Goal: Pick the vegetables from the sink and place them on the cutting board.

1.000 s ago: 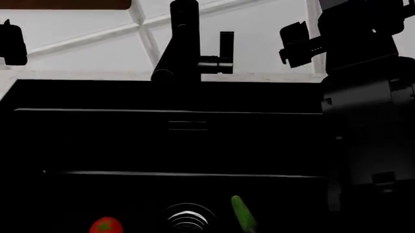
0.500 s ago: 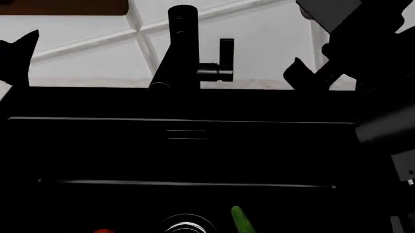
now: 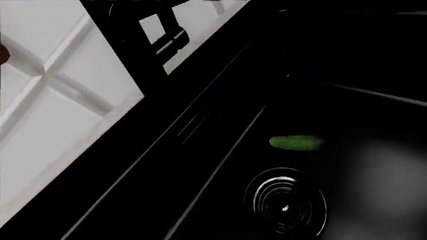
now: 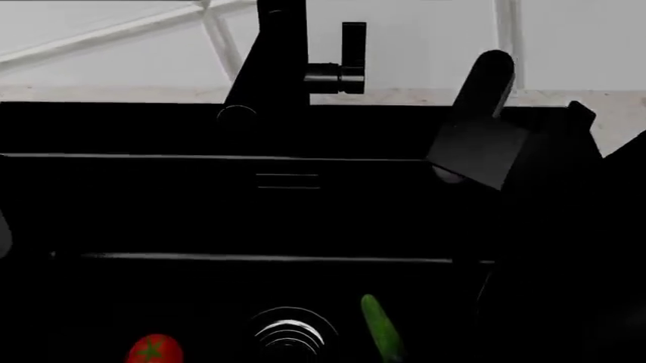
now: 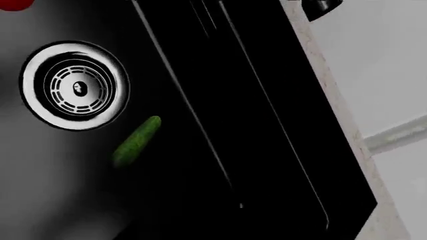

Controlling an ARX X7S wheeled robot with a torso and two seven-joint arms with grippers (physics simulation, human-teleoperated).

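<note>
**A:** What do you have in the sink right now?

**B:** From the head view I see the black sink (image 4: 202, 212) filling most of the picture. The tomato (image 4: 154, 350) sits on the basin floor at the lower left, green stem top up. The cucumber (image 4: 382, 333) lies to the right of the chrome drain (image 4: 290, 333), apart from it. The drain sits between the two vegetables.

**A:** Anything in the way?

**B:** The black faucet (image 4: 277, 64) stands at the back rim, its lever (image 4: 352, 57) sticking out to the right. My right arm (image 4: 485, 144) hangs dark over the right side of the basin, with the cucumber below it and to its left. Behind the sink runs a pale speckled worktop (image 4: 404, 97) strip and a white tiled wall (image 4: 121, 53).

**A:** And the pincers?

**B:** I cannot tell for the right pincer; the arm shows only as a black shape. The left pincer just shows its tip at the left edge of the head view. Both wrist views look down on the cucumber (image 5: 135, 141) beside the drain (image 5: 73, 86), nothing touching it. The left wrist view shows it (image 3: 295, 143) lying free on the floor too.
</note>
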